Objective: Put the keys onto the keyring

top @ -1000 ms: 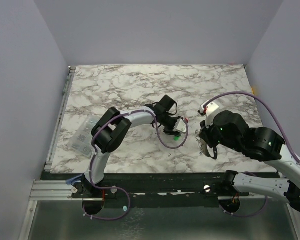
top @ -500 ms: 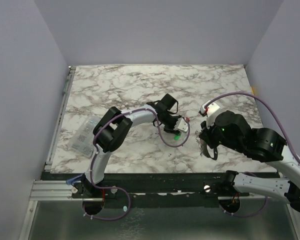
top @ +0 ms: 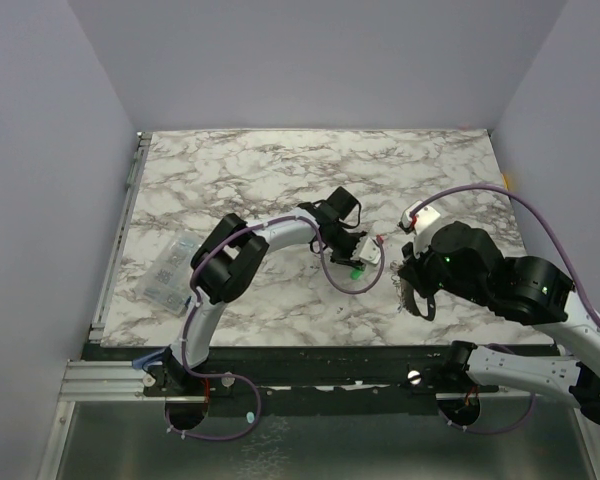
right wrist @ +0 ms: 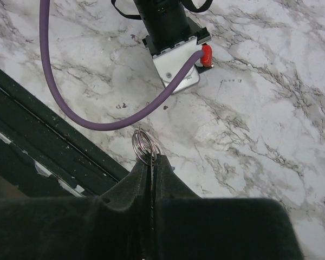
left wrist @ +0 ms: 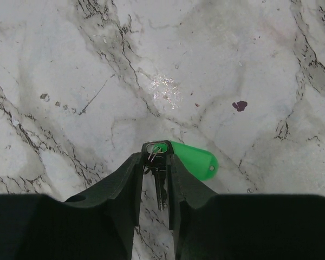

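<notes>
The left gripper's [left wrist: 156,160] jaws stand narrowly apart with the green-tagged key [left wrist: 196,160] between them. Its metal shaft runs down the gap and its plastic tag juts out to the right past the fingertips. Whether the pads actually press on the shaft cannot be told from the wrist view. The key lies low over the marble table [top: 280,170], near its middle, and its tag shows from above as a small green spot [top: 356,270] under the left wrist.

The right gripper's [right wrist: 151,158] jaws are pressed together, pinching the keyring [right wrist: 143,145]. Its wire loops stick up beyond the fingertips, above the marble near the table's front edge. Past it, the right wrist view shows the left arm's white wrist block and the purple cable [right wrist: 86,122] curving across the table.

Compared with a second ago, the left arm's wrist and elbow have shifted slightly to the right. This brings the left gripper [top: 365,262] and the green spot a little closer to the right gripper [top: 412,290], though the two remain apart. The right arm holds almost the same pose. The clear plastic bag [top: 167,270] lies where it was, near the table's left edge.
</notes>
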You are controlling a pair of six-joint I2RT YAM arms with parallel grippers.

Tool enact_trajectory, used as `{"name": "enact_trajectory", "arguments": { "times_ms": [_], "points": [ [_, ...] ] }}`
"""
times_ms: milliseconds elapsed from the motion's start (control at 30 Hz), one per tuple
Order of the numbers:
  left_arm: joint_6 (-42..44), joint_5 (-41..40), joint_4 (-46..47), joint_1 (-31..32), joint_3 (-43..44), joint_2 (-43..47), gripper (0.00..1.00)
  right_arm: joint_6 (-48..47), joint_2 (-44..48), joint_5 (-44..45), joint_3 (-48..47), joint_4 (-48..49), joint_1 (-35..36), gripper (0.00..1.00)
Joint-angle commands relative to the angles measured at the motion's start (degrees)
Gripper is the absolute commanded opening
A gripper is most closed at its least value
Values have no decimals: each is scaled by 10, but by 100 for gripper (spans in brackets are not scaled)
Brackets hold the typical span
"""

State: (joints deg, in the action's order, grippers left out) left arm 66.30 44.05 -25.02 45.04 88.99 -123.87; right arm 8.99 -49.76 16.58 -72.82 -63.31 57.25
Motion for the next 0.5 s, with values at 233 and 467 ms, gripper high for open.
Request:
{"name": "enact_trajectory", "arguments": {
  "times_ms": [233, 467],
  "points": [
    [20, 2, -45, 7, 25, -14, 0, -5, 4, -16, -16, -9, -3, 1],
    [-6, 18, -48, 4, -3, 37, 0, -9, -4, -10, -28, -14, -3, 1]
  ]
}}
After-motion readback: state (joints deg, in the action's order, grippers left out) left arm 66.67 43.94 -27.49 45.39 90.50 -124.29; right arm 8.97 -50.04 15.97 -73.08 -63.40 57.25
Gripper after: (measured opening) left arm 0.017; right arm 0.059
